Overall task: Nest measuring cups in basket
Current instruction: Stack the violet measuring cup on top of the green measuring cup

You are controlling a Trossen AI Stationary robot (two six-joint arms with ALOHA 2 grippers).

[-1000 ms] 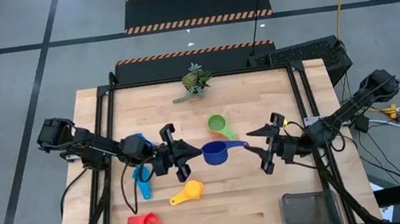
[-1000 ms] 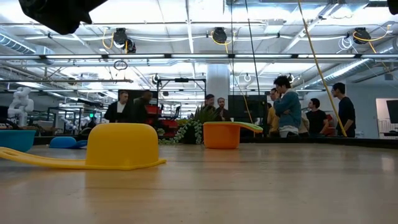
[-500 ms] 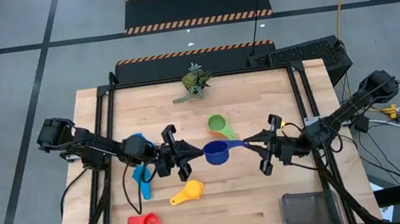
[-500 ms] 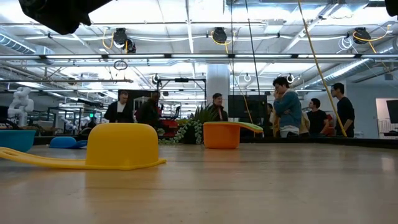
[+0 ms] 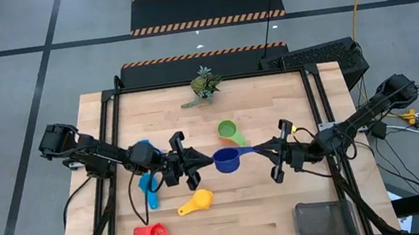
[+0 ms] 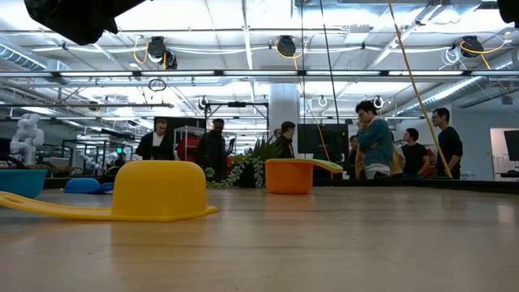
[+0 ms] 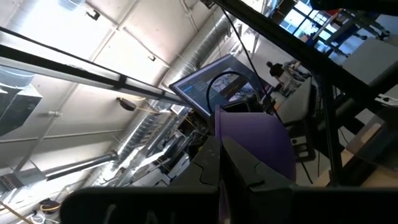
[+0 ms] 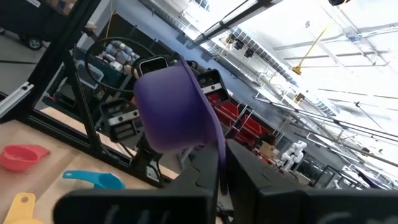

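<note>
The dark blue cup point(image 5: 226, 160) is pinched from both sides above the table's point(image 5: 287, 213) middle: its bowl rim by the left gripper point(image 5: 197, 162), its handle by the right gripper point(image 5: 270, 155), each pressed together on it. The green cup point(image 5: 227, 129) and orange cup point(image 5: 238, 140) are seen just beyond, the yellow cup point(image 5: 196, 202), light blue cup point(image 5: 148, 192) and red cup point(image 5: 152, 233) nearer the front-left, the basket point(image 5: 324, 220) at the front-right corner.

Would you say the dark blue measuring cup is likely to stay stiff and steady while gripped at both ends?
Probably stiff: the dark blue measuring cup spans level between left gripper and right gripper. Likely light: thin plastic. It might twist, since its handle is narrow.
</note>
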